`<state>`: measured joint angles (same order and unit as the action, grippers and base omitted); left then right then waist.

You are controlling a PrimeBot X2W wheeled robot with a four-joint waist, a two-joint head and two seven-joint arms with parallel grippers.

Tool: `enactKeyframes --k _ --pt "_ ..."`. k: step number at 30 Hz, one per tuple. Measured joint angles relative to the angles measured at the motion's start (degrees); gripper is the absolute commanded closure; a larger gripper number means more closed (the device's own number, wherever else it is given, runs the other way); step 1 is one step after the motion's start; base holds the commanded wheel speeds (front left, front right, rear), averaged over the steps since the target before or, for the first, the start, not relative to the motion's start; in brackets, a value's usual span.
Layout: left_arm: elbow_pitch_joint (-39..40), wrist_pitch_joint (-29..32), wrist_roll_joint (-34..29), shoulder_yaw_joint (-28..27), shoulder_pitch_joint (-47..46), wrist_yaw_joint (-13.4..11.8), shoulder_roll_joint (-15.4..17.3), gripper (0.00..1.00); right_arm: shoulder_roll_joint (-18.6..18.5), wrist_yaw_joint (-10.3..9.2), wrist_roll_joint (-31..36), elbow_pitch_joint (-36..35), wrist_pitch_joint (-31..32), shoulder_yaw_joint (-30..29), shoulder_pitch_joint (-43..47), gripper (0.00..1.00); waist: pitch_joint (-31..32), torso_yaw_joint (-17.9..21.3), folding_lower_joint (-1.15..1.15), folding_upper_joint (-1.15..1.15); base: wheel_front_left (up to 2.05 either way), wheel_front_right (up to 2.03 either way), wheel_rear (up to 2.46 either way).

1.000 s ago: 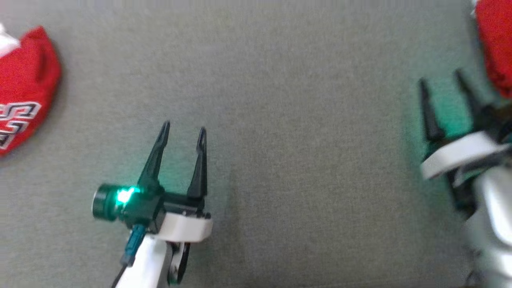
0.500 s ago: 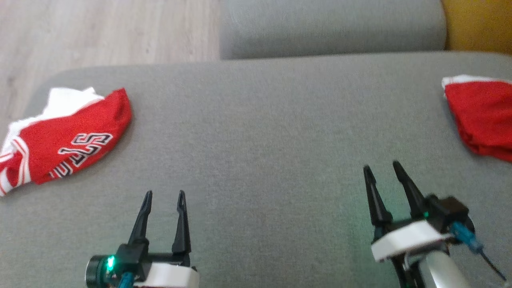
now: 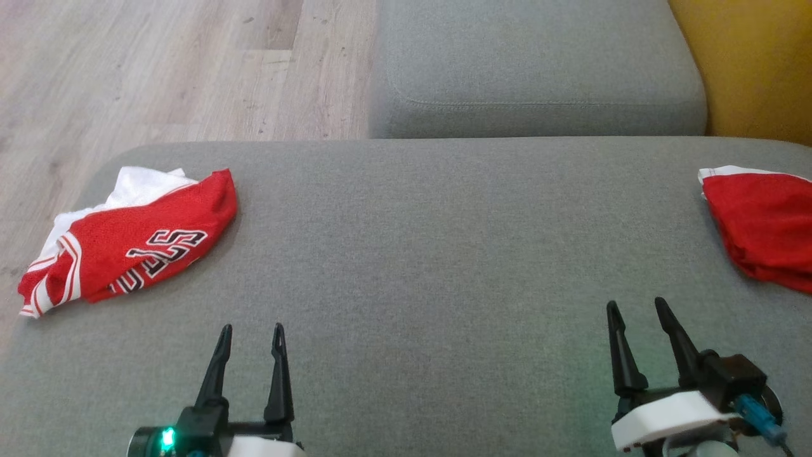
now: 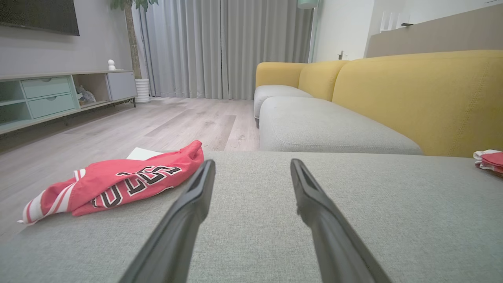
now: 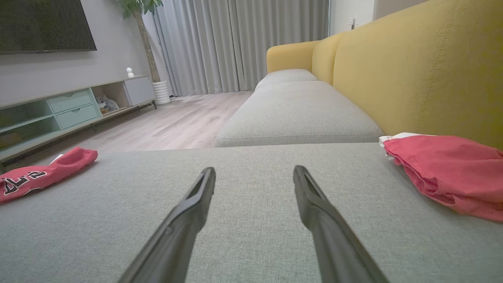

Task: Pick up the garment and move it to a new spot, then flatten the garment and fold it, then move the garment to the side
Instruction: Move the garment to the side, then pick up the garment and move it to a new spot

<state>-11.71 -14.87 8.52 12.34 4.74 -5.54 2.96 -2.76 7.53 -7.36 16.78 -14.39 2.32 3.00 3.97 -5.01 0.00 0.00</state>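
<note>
Left tool (image 3: 252, 326) and right tool (image 3: 636, 302) hover spread over the grey cushion (image 3: 444, 241), lettered red garment (image 3: 136, 247) crumpled at its left edge.

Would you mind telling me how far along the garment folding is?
Done, perhaps: the plain red garment lies bunched compactly at the right edge of the cushion. In hand: nothing; the left end effector and right end effector hover open and empty. Remaining: the lettered jersey lies crumpled, unflattened and unfolded.

On the near cushion (image 3: 444, 254): lettered garment (image 3: 127, 254) at far left, plain garment (image 3: 761, 228) at far right, well apart. Nearer the robot, left gripper (image 3: 252, 326) and right gripper (image 3: 635, 301), touching neither garment. Behind, second cushion (image 3: 539, 63); floor (image 3: 158, 63) left of it, sofa back (image 3: 748, 63) right.
</note>
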Motion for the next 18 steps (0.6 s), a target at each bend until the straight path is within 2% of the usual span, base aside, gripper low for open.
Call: enactKeyframes --k 13,18 --pt "-0.01 0.00 -0.60 -0.34 0.01 0.04 0.00 0.00 0.04 0.00 -0.46 0.07 0.00 -0.68 0.03 0.00 -0.09 0.37 0.00 0.00 0.00 0.00 0.00" --pt "-0.42 0.00 -1.05 -0.42 -0.04 0.07 0.00 0.00 0.05 0.00 -0.47 0.20 0.00 -1.36 0.09 0.00 -0.27 -0.85 0.00 0.00 0.00 0.00 0.00"
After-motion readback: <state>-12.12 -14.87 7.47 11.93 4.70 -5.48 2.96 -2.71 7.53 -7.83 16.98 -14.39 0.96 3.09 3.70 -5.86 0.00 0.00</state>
